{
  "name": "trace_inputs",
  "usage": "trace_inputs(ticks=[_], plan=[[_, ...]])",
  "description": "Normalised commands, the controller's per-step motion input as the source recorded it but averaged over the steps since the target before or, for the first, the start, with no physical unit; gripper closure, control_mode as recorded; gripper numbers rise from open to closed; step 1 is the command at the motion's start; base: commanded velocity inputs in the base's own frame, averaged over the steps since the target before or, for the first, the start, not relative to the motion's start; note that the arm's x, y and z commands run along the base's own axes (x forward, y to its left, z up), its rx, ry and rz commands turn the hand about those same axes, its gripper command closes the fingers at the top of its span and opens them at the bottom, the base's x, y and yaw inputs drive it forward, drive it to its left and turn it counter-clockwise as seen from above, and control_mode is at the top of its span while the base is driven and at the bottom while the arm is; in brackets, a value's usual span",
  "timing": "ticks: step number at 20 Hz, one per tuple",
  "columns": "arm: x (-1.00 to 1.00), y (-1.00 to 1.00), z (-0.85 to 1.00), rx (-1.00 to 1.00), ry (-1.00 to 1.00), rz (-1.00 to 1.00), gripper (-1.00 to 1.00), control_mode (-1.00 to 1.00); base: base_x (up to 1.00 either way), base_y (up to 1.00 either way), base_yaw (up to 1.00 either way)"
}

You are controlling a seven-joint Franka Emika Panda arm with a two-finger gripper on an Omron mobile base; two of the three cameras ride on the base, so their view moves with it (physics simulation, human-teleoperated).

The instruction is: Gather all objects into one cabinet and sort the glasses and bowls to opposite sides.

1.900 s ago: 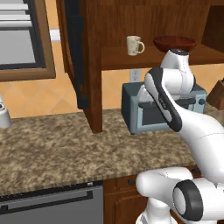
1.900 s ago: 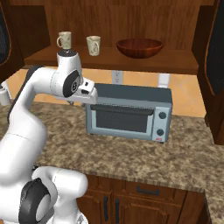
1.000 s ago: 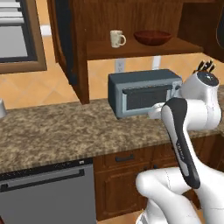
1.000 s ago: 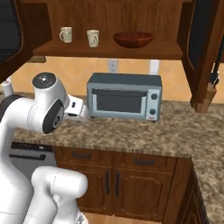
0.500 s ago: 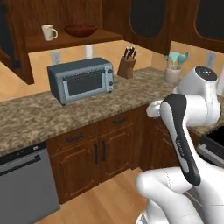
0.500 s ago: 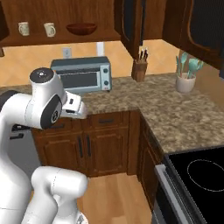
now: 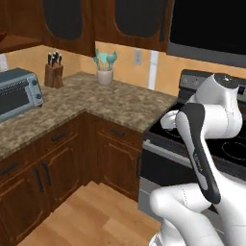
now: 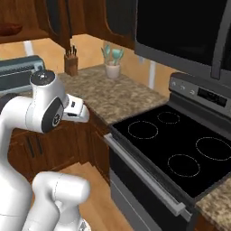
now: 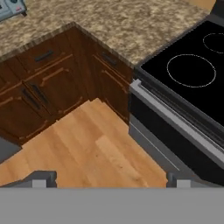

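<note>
In front of you now is the stove, not the cabinet: the base has swung right, and the toaster oven is now at the left edge of the view. The bowl sits on the cabinet shelf at far left. Your end effector is spread wide and empty, so you look done or repositioning.

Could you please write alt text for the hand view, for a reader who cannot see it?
The open gripper hangs empty above a light wood floor in a kitchen corner. Dark wood base cabinets under a speckled stone counter stand to the left, and a black glass-top stove to the right.
</note>
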Motion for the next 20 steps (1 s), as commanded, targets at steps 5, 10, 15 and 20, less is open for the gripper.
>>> trace_inputs(ticks=[5,10,15,20], plan=[[0.0,0.0,0.0,0.0,0.0,0.0,-1.0,1.0,-0.22,-0.54,-0.68],[0.0,0.0,0.0,0.0,0.0,0.0,-1.0,1.0,-0.02,-0.7,-0.67],[0.0,0.0,0.0,0.0,0.0,0.0,-1.0,1.0,0.01,-0.86,-0.56],[0.0,0.0,0.0,0.0,0.0,0.0,-1.0,1.0,0.45,-0.64,-0.23]])
